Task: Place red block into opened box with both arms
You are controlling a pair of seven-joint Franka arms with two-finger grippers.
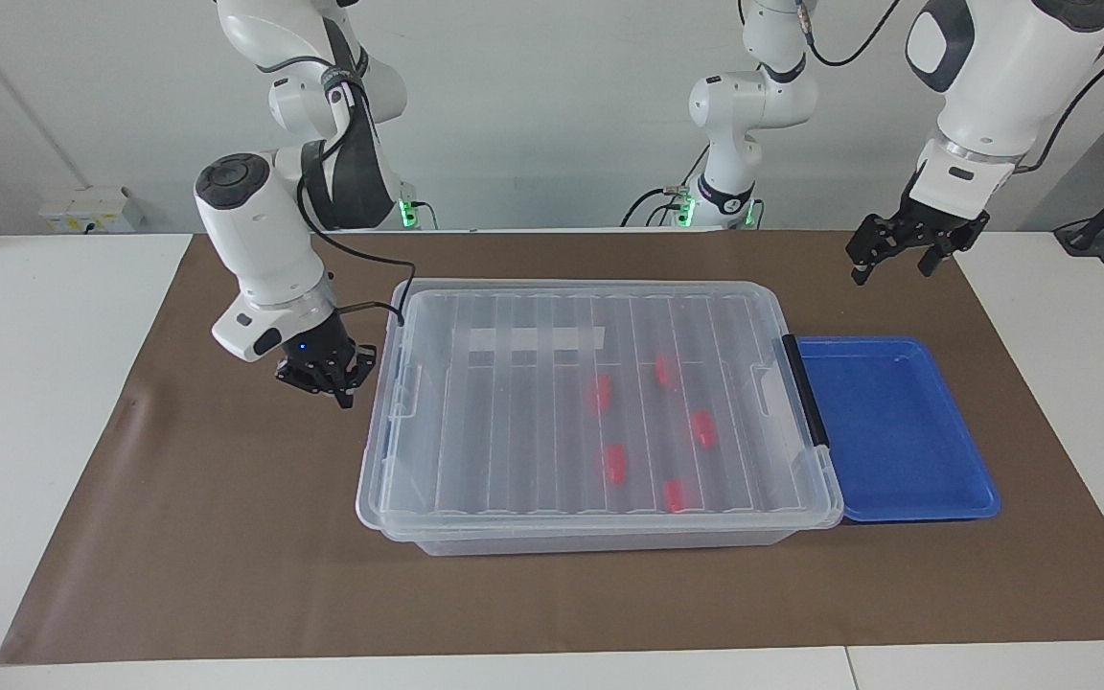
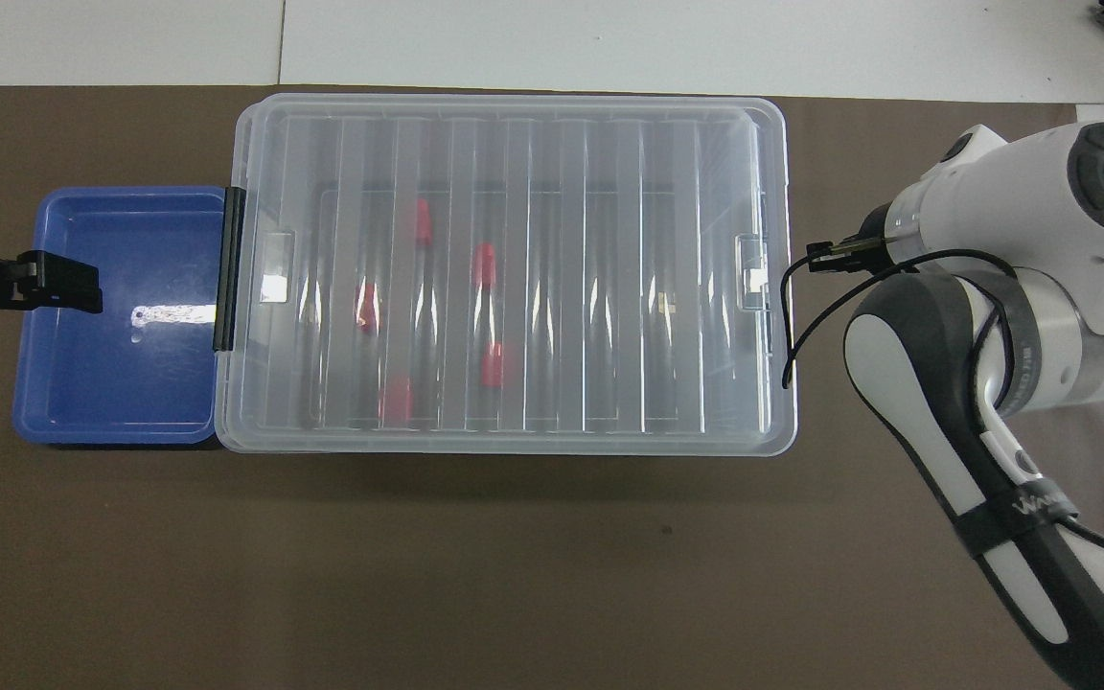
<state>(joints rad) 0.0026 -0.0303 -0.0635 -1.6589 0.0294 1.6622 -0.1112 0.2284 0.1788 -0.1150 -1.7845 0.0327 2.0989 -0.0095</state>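
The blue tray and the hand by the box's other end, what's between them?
Only the clear lidded box, holding five red blocks, shown in both views.
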